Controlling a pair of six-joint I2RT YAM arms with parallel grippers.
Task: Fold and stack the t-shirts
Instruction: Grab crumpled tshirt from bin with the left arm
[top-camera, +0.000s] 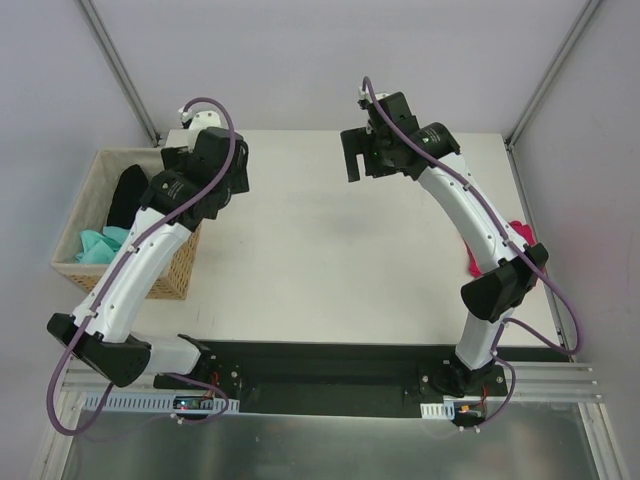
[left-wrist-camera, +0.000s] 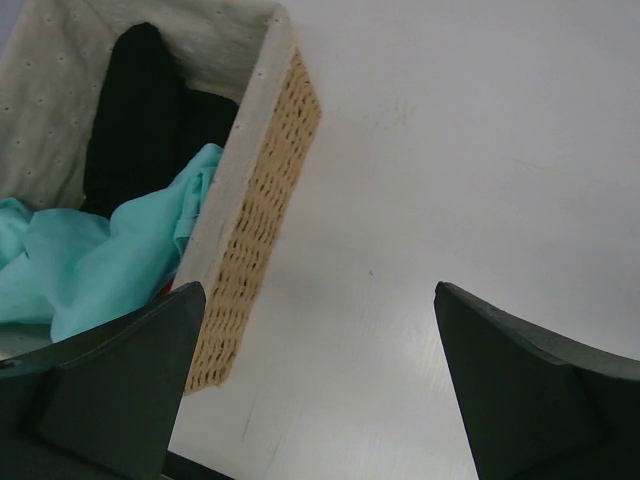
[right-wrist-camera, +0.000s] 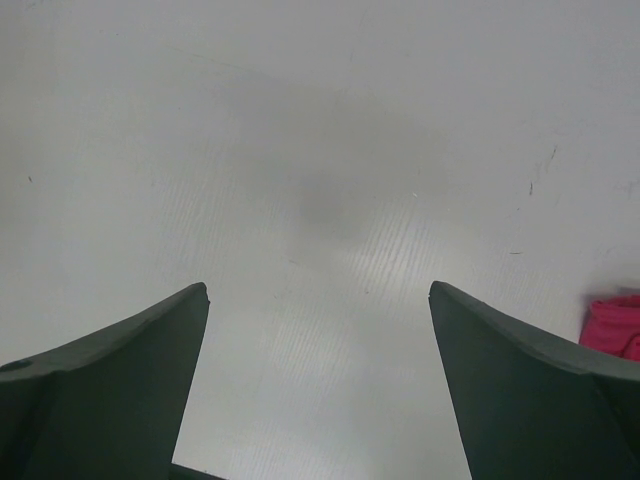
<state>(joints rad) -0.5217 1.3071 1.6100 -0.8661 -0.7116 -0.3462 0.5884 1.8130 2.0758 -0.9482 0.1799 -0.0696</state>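
The teal-mint t-shirt lies crumpled in a wicker basket at the table's left edge, and in the left wrist view the teal-mint t-shirt bulges by the basket wall. The magenta-pink t-shirt is bunched at the table's right edge, partly hidden behind the right arm; a corner of the magenta-pink t-shirt shows in the right wrist view. My left gripper hovers open just right of the basket, holding nothing. My right gripper is open and empty above the far middle of the table.
A black cloth also lies in the basket, behind the teal shirt. The white table spreads between the two arms. Grey walls and metal frame posts enclose the back and sides.
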